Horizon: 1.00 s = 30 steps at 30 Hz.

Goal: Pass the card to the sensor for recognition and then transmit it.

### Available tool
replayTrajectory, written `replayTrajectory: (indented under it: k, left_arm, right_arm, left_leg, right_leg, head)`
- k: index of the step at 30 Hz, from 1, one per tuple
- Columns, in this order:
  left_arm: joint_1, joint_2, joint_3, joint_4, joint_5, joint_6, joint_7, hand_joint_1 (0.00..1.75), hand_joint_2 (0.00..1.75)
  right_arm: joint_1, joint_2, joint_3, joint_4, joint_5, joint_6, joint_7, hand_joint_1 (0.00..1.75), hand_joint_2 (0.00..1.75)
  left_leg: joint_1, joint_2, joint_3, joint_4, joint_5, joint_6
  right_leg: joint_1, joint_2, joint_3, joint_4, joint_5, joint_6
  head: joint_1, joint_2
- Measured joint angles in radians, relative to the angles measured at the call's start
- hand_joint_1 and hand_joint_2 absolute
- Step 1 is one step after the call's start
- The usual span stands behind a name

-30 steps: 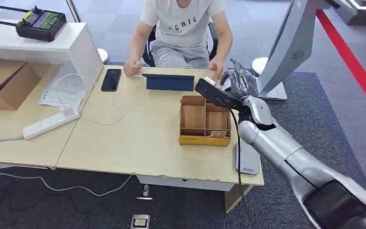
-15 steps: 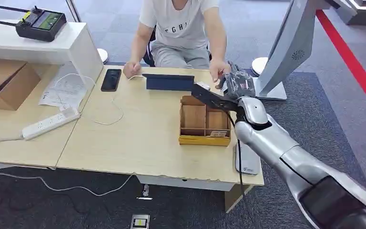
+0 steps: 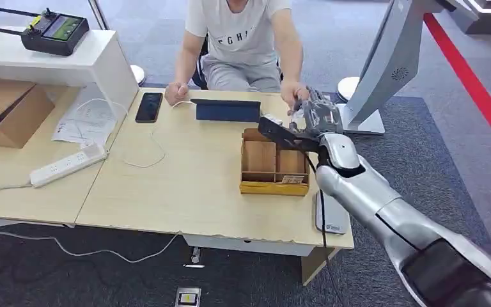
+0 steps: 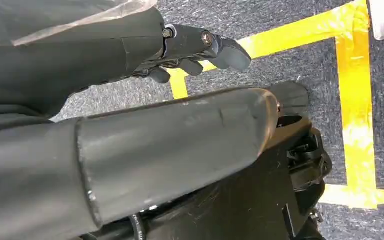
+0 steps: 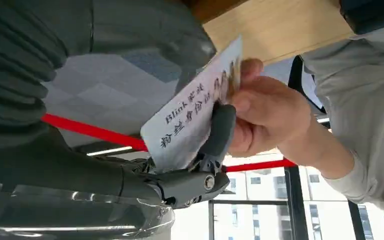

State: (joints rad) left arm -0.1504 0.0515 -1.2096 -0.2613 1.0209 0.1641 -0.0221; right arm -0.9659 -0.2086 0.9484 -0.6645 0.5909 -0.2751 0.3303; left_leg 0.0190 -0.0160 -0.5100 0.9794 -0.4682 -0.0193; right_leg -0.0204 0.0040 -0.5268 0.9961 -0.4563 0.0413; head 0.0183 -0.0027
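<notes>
Right hand (image 3: 318, 114), dark and glossy under a clear wrap, raised past the far right corner of the table (image 3: 185, 192). It pinches a thin white card (image 5: 192, 117) with printed lettering between thumb and a finger. The seated person's hand (image 5: 267, 115) has hold of the card's other end, fingers touching it.

Left hand (image 4: 195, 47) hangs over dark carpet crossed by yellow tape (image 4: 352, 75); fingers curled in, nothing in them.

Table: pale wood-grain laminate, smooth. On it a shallow wooden tray (image 3: 275, 164) with compartments and a yellow front edge, just below the raised hand. A dark slab-shaped tablet (image 3: 227, 110) stands on edge behind the tray. Black phone (image 3: 149, 107) lies flat, thin white cable beside it. White power strip (image 3: 68, 164) on the adjoining table, cardboard box (image 3: 6, 109) at the left.

Floor: grey carpet, with a red stripe (image 3: 473, 83) at the right.
</notes>
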Motion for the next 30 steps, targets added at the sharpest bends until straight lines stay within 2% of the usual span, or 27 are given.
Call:
replayTrajectory:
  k: [6, 11, 15, 21, 30]
  left_arm:
    - [0.001, 0.006, -0.002, 0.000, -0.002, -0.001, 0.002, 0.00, 0.00]
    - [0.007, 0.008, -0.002, 0.000, 0.003, -0.001, -0.001, 0.00, 0.00]
    - [0.012, 0.008, -0.002, 0.000, 0.012, 0.000, -0.006, 0.00, 0.00]
    - [0.028, 0.011, -0.002, 0.001, 0.029, 0.006, -0.008, 0.00, 0.00]
    - [0.036, 0.018, -0.002, 0.002, 0.066, 0.036, -0.042, 0.00, 0.00]
  right_arm:
    - [0.019, -0.015, -0.016, -0.014, 0.034, -0.001, 0.011, 0.00, 0.00]
    - [0.051, -0.042, -0.051, -0.072, 0.000, -0.031, -0.061, 0.00, 0.00]
    - [0.098, -0.074, -0.090, -0.169, -0.033, -0.059, -0.069, 0.00, 0.00]
    - [0.230, -0.148, -0.129, -0.400, -0.078, -0.050, 0.027, 0.00, 0.00]
    - [0.412, -0.260, -0.159, -0.749, -0.045, -0.005, 0.116, 0.00, 0.00]
  left_leg:
    - [0.000, 0.000, 0.000, 0.000, 0.000, 0.000]
    - [0.000, 0.000, 0.000, 0.000, 0.000, 0.000]
    - [0.000, 0.000, 0.000, 0.000, 0.000, 0.000]
    - [0.000, 0.000, 0.000, 0.000, 0.000, 0.000]
    - [0.000, 0.000, 0.000, 0.000, 0.000, 0.000]
  right_leg:
    - [0.000, 0.000, 0.000, 0.000, 0.000, 0.000]
    - [0.000, 0.000, 0.000, 0.000, 0.000, 0.000]
    - [0.000, 0.000, 0.000, 0.000, 0.000, 0.000]
    - [0.000, 0.000, 0.000, 0.000, 0.000, 0.000]
    - [0.000, 0.000, 0.000, 0.000, 0.000, 0.000]
  head:
    - [0.000, 0.000]
    - [0.000, 0.000]
    - [0.000, 0.000]
    - [0.001, 0.000]
    - [0.000, 0.000]
